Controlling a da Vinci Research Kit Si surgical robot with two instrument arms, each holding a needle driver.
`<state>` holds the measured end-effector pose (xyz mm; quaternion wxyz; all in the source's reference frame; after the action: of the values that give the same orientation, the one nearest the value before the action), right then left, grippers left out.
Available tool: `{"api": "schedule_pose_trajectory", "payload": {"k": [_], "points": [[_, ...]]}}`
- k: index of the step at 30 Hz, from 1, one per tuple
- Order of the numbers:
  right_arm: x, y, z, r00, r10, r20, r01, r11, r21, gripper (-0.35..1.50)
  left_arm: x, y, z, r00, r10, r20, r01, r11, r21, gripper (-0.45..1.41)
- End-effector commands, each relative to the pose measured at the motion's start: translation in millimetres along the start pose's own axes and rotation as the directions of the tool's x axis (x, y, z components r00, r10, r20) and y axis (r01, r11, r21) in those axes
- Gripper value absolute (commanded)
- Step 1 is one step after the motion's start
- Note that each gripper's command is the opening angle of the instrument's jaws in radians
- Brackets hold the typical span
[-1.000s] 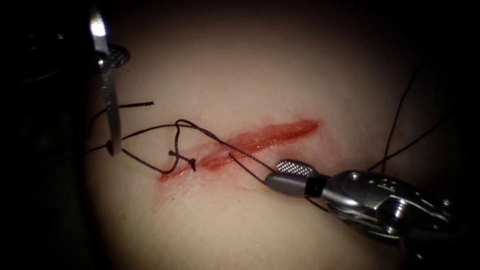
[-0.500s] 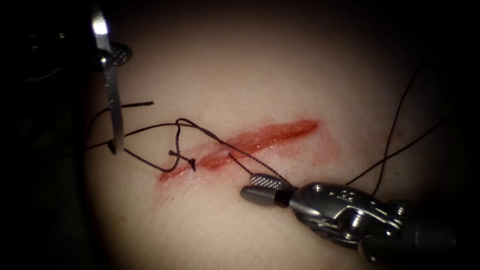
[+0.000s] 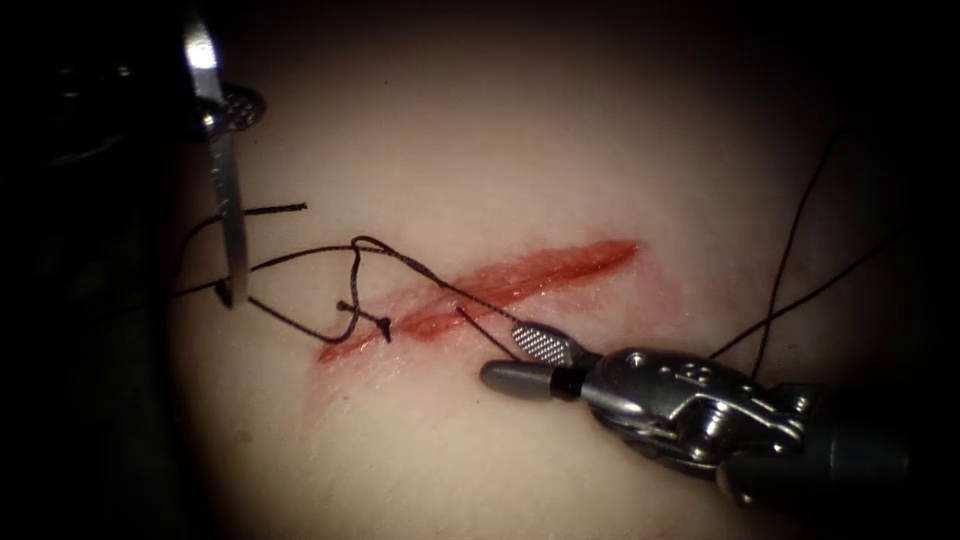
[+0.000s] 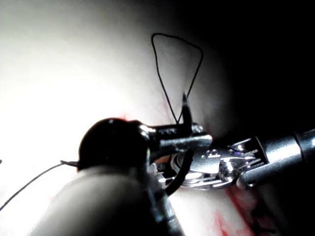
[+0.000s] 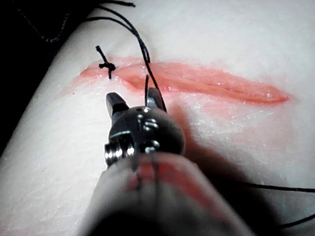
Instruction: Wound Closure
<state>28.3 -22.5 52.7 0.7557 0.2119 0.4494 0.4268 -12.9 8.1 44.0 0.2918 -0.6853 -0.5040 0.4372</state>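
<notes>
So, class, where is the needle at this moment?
In the endoscope view the needle hangs at the far left, left of the cut, clear of the tissue, gripped near its upper end by the left tool.

The slanting red cut (image 3: 500, 285) runs across the pale pork tissue (image 3: 560, 150) from lower left to upper right. Well left of it, the left hand (image 3: 228, 108) clamps the curved steel needle (image 3: 228, 215) near its upper end; the needle hangs clear of the tissue, tip downward. A knotted stitch (image 3: 380, 323) sits on the cut's left end, and dark thread (image 3: 400, 258) loops from it toward the needle. Just below the cut, the right hand (image 3: 500, 352) lies close over the tissue, jaws parted and gripping nothing, with a short thread end (image 3: 485, 330) reaching between them
</notes>
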Motion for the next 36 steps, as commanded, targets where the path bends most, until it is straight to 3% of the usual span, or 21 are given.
{"api": "schedule_pose_trajectory", "payload": {"k": [1, 14, 16, 18, 24, 28, 36], "points": [[-0.4, 0.3, 1.0, 1.000, -0.005, -0.002, 0.005, 1.000, 0.000, 0.44, -0.3, -0.6, 0.2, 1.000, 0.000, 0.000, 0.000, 1.000, 0.000, -0.45], [-2.7, 1.7, 2.5, 0.999, -0.037, 0.021, 0.038, 0.999, -0.020, 0.39, -0.3, -0.5, 0.3, 1.000, 0.000, -0.001, 0.000, 1.000, 0.001, -0.45], [-2.8, 1.7, 2.7, 0.999, -0.033, 0.023, 0.033, 0.999, -0.022, 0.29, -0.3, -0.5, 0.3, 1.000, 0.000, -0.001, 0.000, 1.000, 0.001, -0.45], [-2.7, 1.6, 2.7, 0.999, -0.032, 0.023, 0.033, 0.999, -0.022, -0.35, -0.3, -0.5, 0.3, 1.000, 0.001, -0.001, -0.001, 1.000, 0.001, -0.45], [-0.2, 1.3, 0.5, 1.000, 0.007, 0.018, -0.006, 1.000, -0.031, -0.35, -0.3, -0.5, 0.3, 1.000, 0.001, -0.001, -0.001, 1.000, 0.001, -0.45], [0.2, 2.0, -1.4, 1.000, 0.011, 0.018, -0.011, 1.000, -0.027, -0.35, -0.3, -0.5, 0.3, 1.000, 0.000, -0.001, 0.000, 1.000, 0.001, -0.45], [-0.7, 6.6, -6.1, 0.998, 0.005, 0.062, 0.000, 0.997, -0.080, -0.35, -0.1, -0.4, 0.2, 1.000, -0.001, -0.002, 0.001, 1.000, 0.001, -0.45]]}}
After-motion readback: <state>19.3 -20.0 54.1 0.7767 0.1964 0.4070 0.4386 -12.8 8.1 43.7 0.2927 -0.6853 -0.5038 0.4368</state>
